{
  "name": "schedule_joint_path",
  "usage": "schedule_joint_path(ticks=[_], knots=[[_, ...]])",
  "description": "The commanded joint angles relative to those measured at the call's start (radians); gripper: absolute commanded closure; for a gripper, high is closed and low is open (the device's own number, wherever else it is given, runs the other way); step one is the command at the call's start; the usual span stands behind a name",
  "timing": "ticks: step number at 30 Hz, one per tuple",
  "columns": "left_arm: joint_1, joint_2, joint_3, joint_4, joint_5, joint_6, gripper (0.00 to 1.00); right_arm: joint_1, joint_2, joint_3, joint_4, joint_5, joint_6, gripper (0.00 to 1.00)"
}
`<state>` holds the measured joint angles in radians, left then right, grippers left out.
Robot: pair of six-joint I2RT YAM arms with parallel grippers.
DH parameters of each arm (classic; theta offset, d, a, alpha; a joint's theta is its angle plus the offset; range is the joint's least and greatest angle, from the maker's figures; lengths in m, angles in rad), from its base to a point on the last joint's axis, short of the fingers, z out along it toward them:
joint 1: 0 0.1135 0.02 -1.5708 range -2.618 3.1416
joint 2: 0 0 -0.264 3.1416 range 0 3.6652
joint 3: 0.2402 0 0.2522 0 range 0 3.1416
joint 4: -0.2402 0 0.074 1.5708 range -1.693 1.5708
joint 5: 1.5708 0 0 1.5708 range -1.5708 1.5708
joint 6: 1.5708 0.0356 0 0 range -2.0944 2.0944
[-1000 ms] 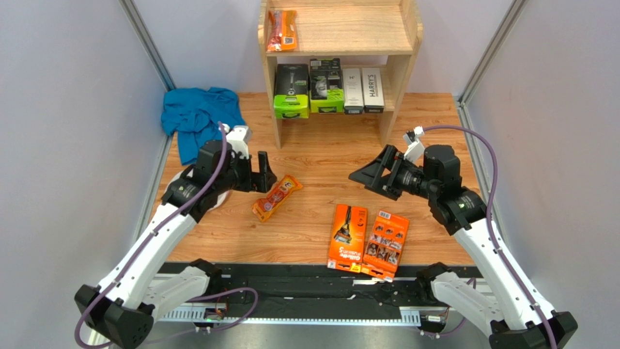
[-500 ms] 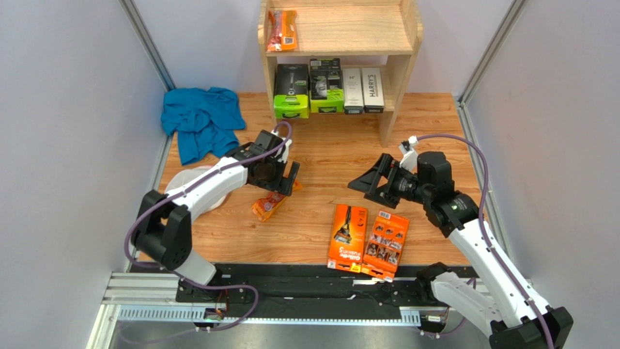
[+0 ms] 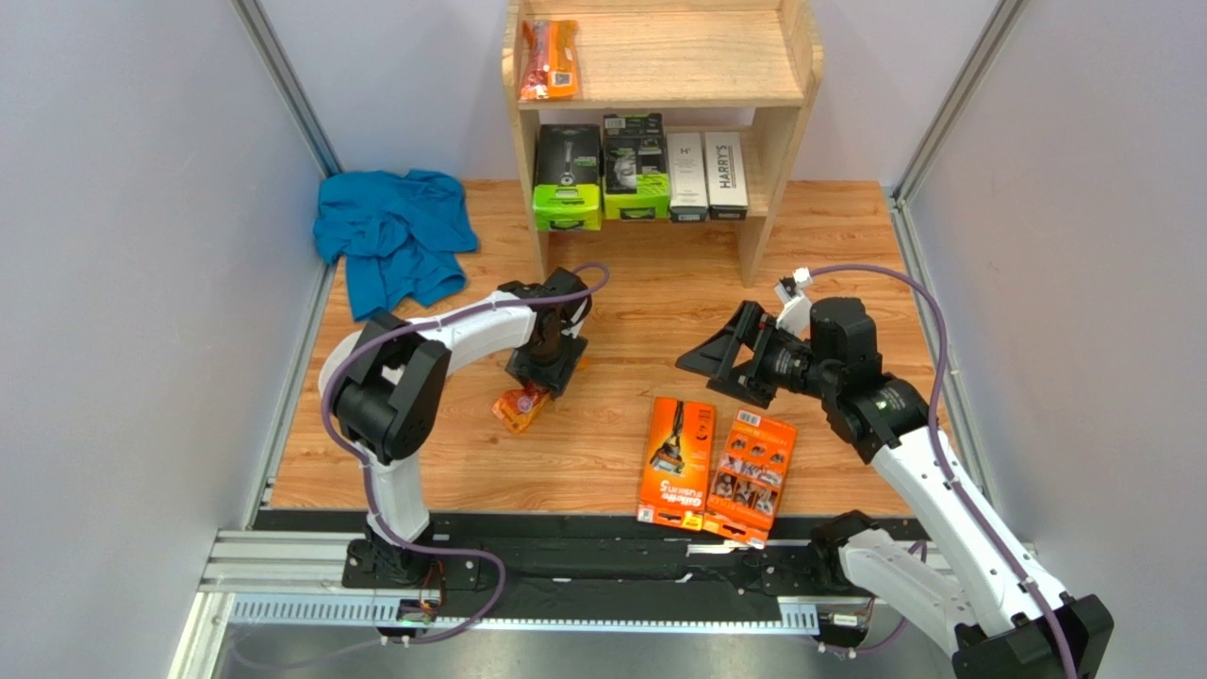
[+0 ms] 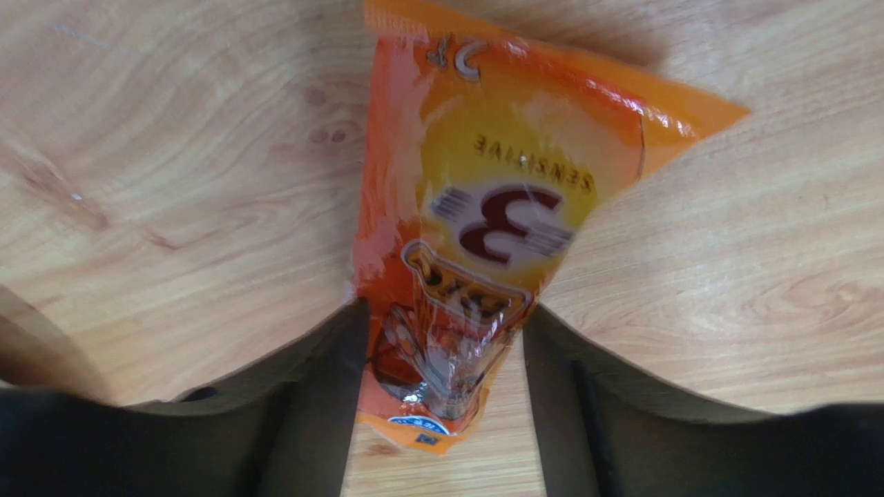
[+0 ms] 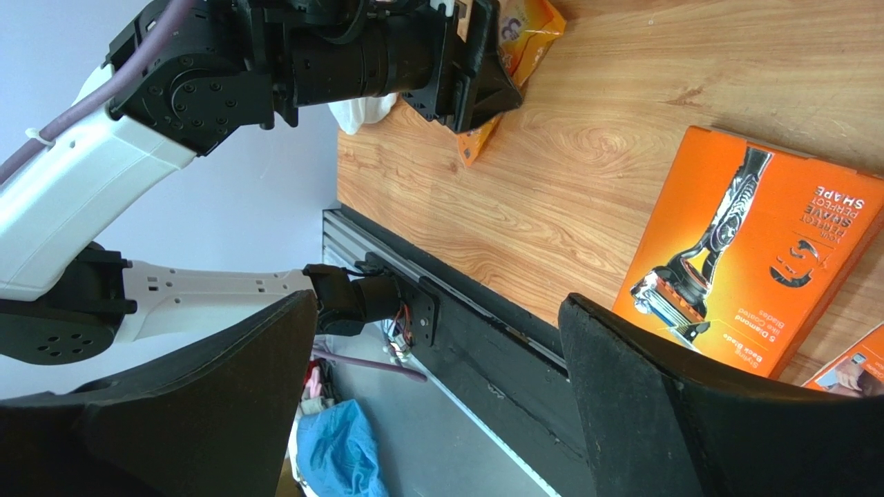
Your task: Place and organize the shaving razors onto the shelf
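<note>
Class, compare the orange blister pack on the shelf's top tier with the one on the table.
The shelf pack lies on the top tier; the table pack lies on the tabletop. The shelf pack lies free; the table pack sits between the fingers of the left gripper. Both are narrow and orange.

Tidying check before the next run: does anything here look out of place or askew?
A blue cloth lies crumpled at the table's back left, unrelated to razors. The blister pack under the left end effector lies diagonally. The two orange boxes in front sit at slightly different angles.
</note>
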<state>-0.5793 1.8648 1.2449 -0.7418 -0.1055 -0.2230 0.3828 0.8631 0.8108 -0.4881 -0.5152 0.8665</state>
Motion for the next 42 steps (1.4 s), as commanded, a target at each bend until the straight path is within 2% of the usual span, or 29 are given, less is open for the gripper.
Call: schedule_joint_path(ticks=[1,3,4,5,10,14,18,26,31,36,37,39,40,42], knots=[[0.001,-0.001,0.034,-0.019,0.003,0.004,0.60,-0.001,-0.026,-0.016,0.040,-0.009,0.005,0.09],[0.001,-0.012,0.031,-0.021,0.016,-0.001,0.77,0.004,-0.029,-0.024,0.039,-0.005,0.005,0.09],[0.001,-0.019,0.027,-0.019,0.024,-0.007,0.94,0.013,-0.030,-0.027,0.039,0.000,0.005,0.09],[0.001,-0.032,0.021,-0.021,0.042,-0.010,0.99,0.019,-0.030,-0.033,0.040,0.004,0.002,0.09],[-0.002,-0.208,-0.045,0.002,0.180,-0.035,1.00,0.071,-0.010,-0.074,0.088,0.037,0.028,0.09],[-0.002,-0.366,-0.108,0.085,0.428,-0.068,1.00,0.128,0.016,-0.108,0.201,0.067,0.061,0.09],[-0.004,-0.496,-0.168,0.150,0.608,-0.131,1.00,0.174,0.050,-0.110,0.295,0.099,0.086,0.10],[-0.011,-0.610,-0.282,0.265,0.730,-0.242,1.00,0.277,0.209,-0.036,0.508,0.139,0.111,0.10],[-0.014,-0.642,-0.294,0.301,0.751,-0.283,1.00,0.338,0.336,0.039,0.517,0.172,0.109,0.11],[-0.014,-0.662,-0.292,0.291,0.754,-0.286,1.00,0.347,0.407,0.057,0.566,0.169,0.135,0.25],[-0.014,-0.665,-0.295,0.289,0.757,-0.286,1.00,0.347,0.427,0.062,0.560,0.170,0.135,0.36],[-0.014,-0.676,-0.295,0.286,0.759,-0.289,1.00,0.347,0.442,0.082,0.533,0.178,0.137,0.45],[-0.014,-0.682,-0.295,0.288,0.759,-0.291,1.00,0.349,0.453,0.085,0.523,0.182,0.140,0.54],[-0.014,-0.693,-0.295,0.285,0.762,-0.292,1.00,0.349,0.455,0.085,0.510,0.199,0.146,0.61]])
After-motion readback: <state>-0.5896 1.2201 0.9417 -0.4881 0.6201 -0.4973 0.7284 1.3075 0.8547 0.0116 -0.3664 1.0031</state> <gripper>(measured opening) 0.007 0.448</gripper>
